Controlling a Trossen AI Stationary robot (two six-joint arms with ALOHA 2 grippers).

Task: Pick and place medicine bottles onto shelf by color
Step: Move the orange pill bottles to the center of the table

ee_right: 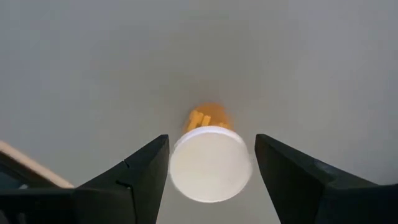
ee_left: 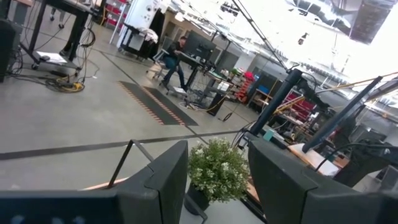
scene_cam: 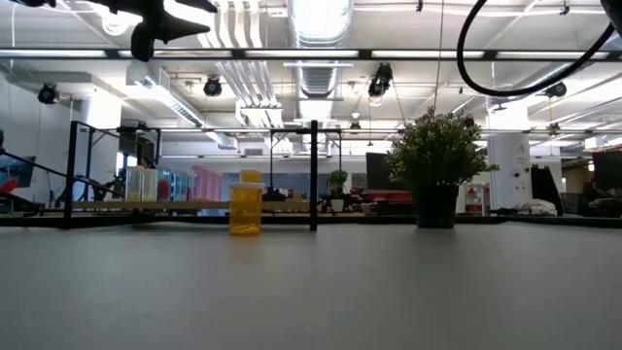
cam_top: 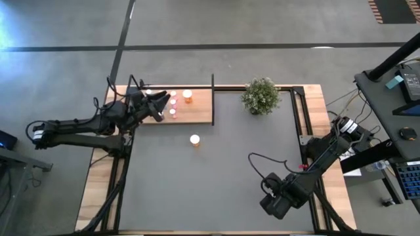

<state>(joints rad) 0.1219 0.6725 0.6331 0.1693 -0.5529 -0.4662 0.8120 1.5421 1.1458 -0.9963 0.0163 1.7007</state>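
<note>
From the high view, my left gripper (cam_top: 156, 105) hovers over the shelf (cam_top: 197, 115), beside the bottles (cam_top: 174, 101) already standing there. One loose bottle (cam_top: 195, 139) stands on the table in front of the shelf, well apart from both arms. The right gripper (cam_top: 274, 202) waits near the table's front right corner.

In the low view, that loose bottle is upright and nothing is around it.

Through the left wrist view, the left gripper's fingers (ee_left: 165, 180) stand apart and empty, with only the plant (ee_left: 217, 169) showing between them. I judge a placement is done, so next I must swing out and come down over a remaining bottle.

In the right wrist view, an orange white-capped bottle (ee_right: 210, 163) sits right inside the right gripper. I cannot tell whether it is clamped.
</note>
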